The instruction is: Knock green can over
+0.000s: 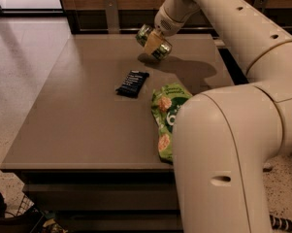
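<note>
The green can point(162, 49) is recorded steeply tilted at the far side of the table point(77, 130), clamped in the gripper point(154, 42); tipping is judged largely done, with release onto its side outstanding.

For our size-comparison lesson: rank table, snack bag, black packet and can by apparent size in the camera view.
Table
Snack bag, partly hidden
Black packet and can: alike; the can, in the gripper over the table's far side, is farther.
</note>
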`<state>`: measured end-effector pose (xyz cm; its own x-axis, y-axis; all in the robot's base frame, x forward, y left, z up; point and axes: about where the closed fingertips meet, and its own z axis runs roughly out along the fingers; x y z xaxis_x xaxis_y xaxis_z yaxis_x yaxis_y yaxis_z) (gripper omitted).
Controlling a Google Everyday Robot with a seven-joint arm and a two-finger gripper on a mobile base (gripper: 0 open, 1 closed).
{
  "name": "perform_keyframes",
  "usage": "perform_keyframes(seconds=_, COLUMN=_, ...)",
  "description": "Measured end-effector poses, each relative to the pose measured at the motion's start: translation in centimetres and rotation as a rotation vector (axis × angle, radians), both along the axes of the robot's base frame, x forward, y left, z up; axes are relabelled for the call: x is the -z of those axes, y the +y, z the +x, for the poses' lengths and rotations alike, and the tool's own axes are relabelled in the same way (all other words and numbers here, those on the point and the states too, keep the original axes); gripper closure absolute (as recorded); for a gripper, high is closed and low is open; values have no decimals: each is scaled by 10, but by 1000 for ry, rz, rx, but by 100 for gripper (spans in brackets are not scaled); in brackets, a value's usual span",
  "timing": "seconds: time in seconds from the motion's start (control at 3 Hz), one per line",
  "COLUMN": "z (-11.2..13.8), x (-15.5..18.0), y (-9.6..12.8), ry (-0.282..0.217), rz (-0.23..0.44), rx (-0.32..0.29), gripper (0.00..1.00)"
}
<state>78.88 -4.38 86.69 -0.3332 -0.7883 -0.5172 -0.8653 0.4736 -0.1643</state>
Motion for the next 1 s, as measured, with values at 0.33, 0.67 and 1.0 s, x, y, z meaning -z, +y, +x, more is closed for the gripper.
perform_keyframes(seconds=0.33, z=3, x=20, y=11, ry=55, rz=-30, rx=-35, gripper=100)
perform_keyframes(seconds=0.67, z=6, x=43, y=28, ry=104, rz=-20, rx=-83, gripper=100)
perform_keyframes(seconds=1.0, z=6, x=42, y=30, ry=107, rz=-20, rx=-86, gripper=97)
